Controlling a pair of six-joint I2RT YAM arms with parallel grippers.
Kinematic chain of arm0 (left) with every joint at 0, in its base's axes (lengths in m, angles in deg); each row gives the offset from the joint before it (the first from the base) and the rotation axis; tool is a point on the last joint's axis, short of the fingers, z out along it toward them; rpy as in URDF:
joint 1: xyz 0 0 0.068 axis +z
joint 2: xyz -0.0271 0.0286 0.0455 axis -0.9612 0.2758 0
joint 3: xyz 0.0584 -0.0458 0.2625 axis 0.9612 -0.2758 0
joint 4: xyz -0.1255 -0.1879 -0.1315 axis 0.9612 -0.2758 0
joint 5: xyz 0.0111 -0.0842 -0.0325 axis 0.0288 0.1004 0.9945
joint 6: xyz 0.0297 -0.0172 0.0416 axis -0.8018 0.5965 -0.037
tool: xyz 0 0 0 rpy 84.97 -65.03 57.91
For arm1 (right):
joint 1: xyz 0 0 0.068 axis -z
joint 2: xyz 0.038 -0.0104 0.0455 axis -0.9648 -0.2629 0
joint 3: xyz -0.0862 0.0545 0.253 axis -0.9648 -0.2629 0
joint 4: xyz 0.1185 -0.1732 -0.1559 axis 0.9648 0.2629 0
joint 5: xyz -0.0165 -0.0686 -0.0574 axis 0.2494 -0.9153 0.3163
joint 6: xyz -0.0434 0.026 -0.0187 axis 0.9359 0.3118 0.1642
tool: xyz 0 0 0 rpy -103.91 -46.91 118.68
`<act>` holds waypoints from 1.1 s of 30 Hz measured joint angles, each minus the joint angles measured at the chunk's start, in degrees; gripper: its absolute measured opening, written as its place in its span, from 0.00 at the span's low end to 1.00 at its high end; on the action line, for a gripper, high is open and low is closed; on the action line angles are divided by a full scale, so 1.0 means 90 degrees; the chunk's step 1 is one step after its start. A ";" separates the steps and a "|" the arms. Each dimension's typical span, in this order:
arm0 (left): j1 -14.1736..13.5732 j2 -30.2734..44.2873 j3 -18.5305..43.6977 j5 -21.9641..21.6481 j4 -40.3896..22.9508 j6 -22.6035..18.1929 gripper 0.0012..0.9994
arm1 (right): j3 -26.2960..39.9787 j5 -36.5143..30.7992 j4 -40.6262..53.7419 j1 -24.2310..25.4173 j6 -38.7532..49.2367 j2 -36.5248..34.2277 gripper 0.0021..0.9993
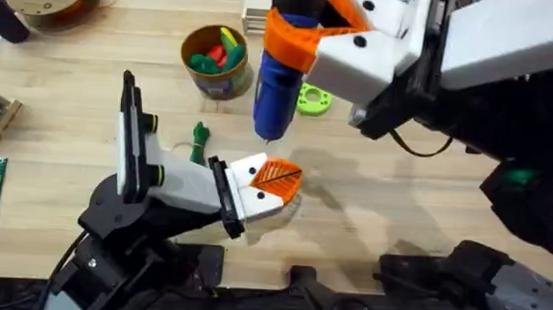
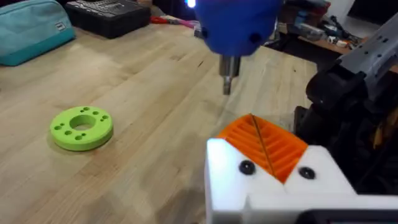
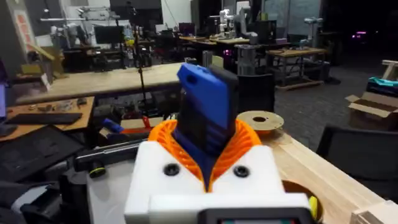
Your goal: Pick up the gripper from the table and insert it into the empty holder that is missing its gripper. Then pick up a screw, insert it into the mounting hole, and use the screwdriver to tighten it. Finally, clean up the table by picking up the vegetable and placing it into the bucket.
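One tool in play: right gripper point(image 1: 298, 36) clamps the screwdriver point(image 1: 276, 93), bit down.
Rigid, smooth, top-heavy; grip mid-barrel. Left gripper point(image 1: 280, 179) pinched shut, empty.

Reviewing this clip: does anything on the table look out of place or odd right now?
One thing: the bucket already holds a heap of red, yellow and green toy vegetables, while the dark-green vegetable lies loose on the table near the left hand. The right hand holds the screwdriver upright, bit down.
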 joint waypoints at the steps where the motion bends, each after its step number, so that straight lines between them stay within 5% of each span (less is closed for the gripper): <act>1: 0.0000 0.0000 0.0000 -0.0002 0.0000 -0.0041 0.00 | 0.0000 0.0000 -0.0001 -0.0023 -0.0010 0.0000 0.03; 33: 0.0000 0.0000 0.0000 -0.0002 0.0000 -0.0225 0.00 | 0.0000 -0.0001 -0.0020 -0.0436 -0.0348 -0.0373 0.03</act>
